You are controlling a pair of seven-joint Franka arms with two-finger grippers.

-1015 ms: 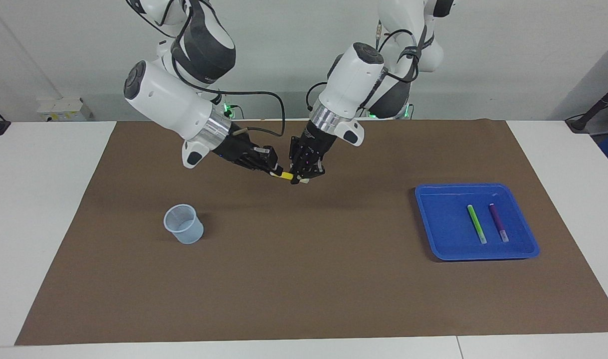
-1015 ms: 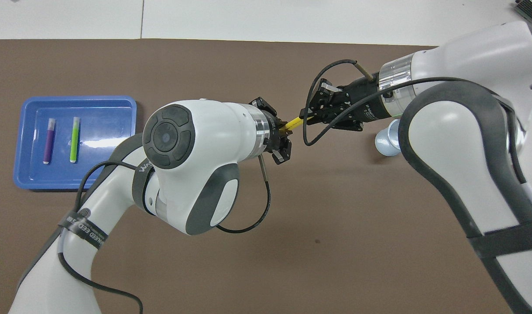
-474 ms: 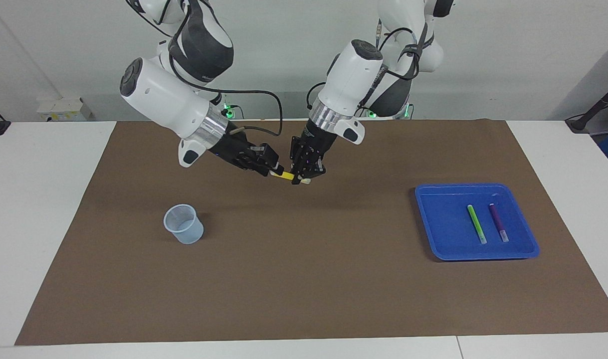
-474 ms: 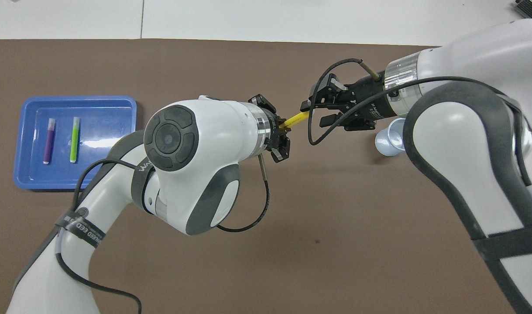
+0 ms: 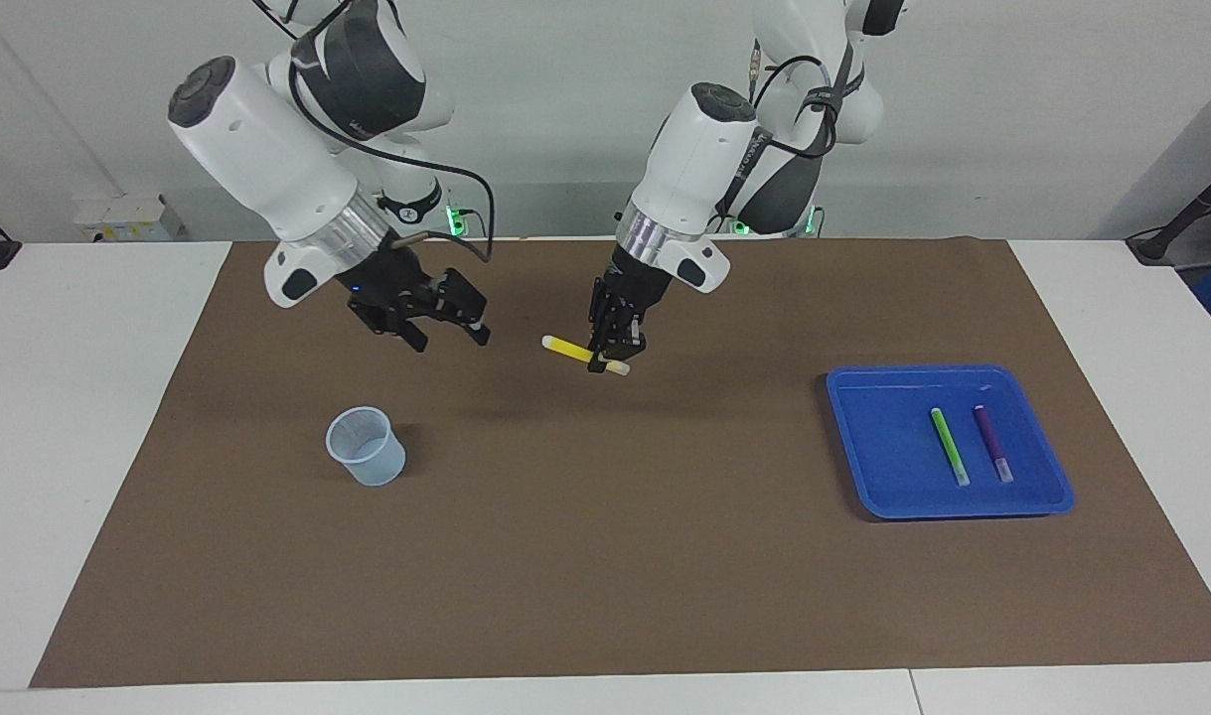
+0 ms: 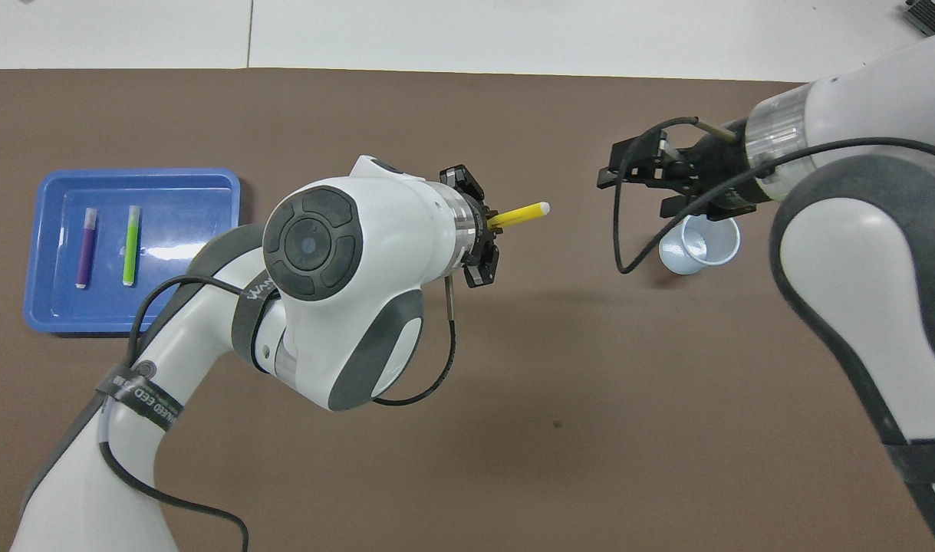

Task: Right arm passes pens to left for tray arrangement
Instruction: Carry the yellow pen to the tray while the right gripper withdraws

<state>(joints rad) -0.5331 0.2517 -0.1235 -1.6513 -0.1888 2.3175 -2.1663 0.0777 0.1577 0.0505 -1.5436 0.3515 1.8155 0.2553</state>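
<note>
A yellow pen hangs level above the middle of the brown mat, with my left gripper shut on one end of it. My right gripper stands open and holds nothing, apart from the pen's free end and up over the mat beside the cup. The blue tray lies toward the left arm's end of the table. A green pen and a purple pen lie side by side in it.
A small translucent pale-blue cup stands upright on the mat toward the right arm's end. The brown mat covers most of the white table.
My right gripper opened, let go of the yellow pen and drew back toward its own end of the table. The left gripper keeps the pen, almost where it was.
</note>
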